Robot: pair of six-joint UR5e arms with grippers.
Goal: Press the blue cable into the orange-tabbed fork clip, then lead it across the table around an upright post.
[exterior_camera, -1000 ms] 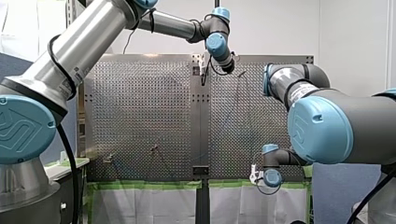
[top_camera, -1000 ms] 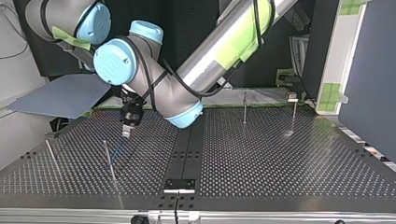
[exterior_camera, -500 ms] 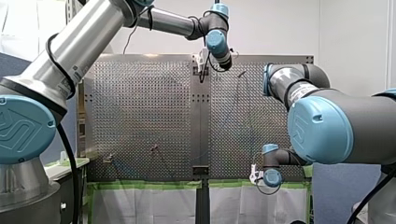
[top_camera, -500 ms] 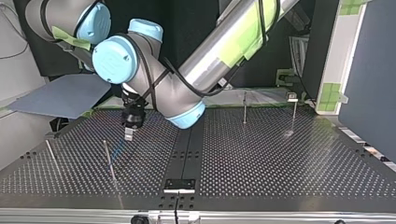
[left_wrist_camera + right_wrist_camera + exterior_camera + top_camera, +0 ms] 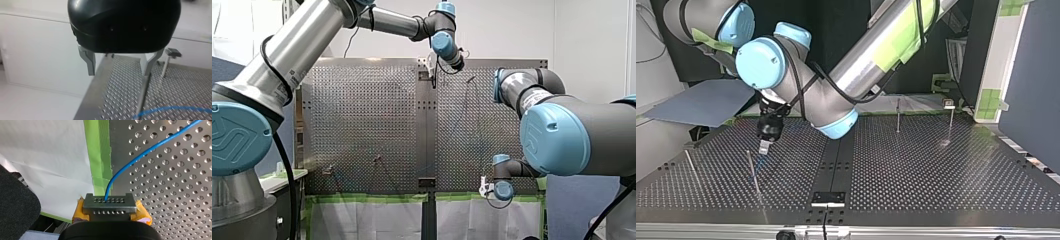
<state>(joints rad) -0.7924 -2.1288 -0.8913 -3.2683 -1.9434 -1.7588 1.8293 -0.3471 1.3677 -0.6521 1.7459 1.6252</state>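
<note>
Since the earlier top view, my left gripper (image 5: 764, 146) has slid toward that view's left. It now hangs just beside a thin upright post (image 5: 753, 172), tip well above the counter (image 5: 936, 180).

Left arm (image 5: 871, 55): enters the top view at upper right and crosses the middle. Its elbow and wrist hide part of the counter's far strip.

Right arm (image 5: 572, 135): fills the front view's right side and blocks that corner of the counter. In the top view only its upper joints show, at upper left.

Counter: perforated metal, with green tape (image 5: 100, 157) along its edge beside the right gripper (image 5: 109, 203).

Blue cable (image 5: 150, 150): in the right wrist view it crosses the perforated plate and ends in the right gripper, which is pinched on it between yellow pads (image 5: 141, 212). The fingertip block covers the contact itself. In the left wrist view a blurred arc of cable lies on the counter ahead of the left gripper, passes the post's foot, and is cut off at the frame edge. In the front view it is too faint to trace.

Left gripper: metal fingers (image 5: 90, 62) spread wide, nothing between them. The post stands under one finger; cannot tell if they touch.

Headed stand (image 5: 170, 53): beyond the fingers, head too blurred to identify as the fork clip.
</note>
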